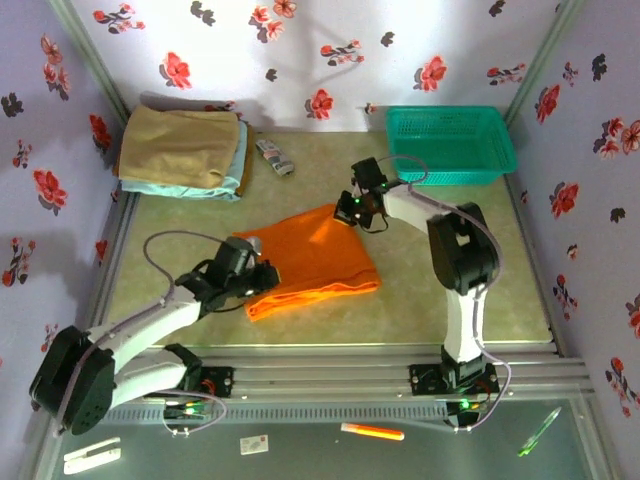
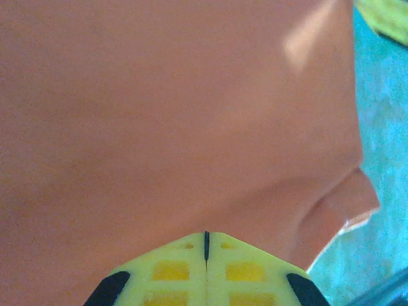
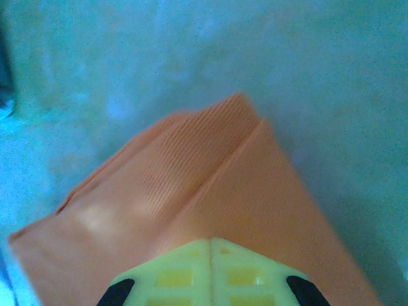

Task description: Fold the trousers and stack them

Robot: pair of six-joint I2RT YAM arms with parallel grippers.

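Observation:
The orange trousers [image 1: 315, 258] lie folded into a rough rectangle in the middle of the table. My left gripper [image 1: 262, 274] sits at their near left edge, jaws together, tips above the cloth. In the left wrist view the shut yellow fingertips [image 2: 206, 239] hover over the orange cloth [image 2: 159, 115]. My right gripper [image 1: 346, 209] is at the far right corner of the trousers. In the right wrist view its shut tips [image 3: 211, 242] meet a ridge of the cloth [image 3: 210, 185] that runs up to the corner.
A stack with a tan folded garment [image 1: 180, 145] over a light blue one [image 1: 241, 160] lies at the back left. A green basket [image 1: 450, 143] stands at the back right. A small patterned object [image 1: 274, 156] lies between them. Flowered walls close in three sides.

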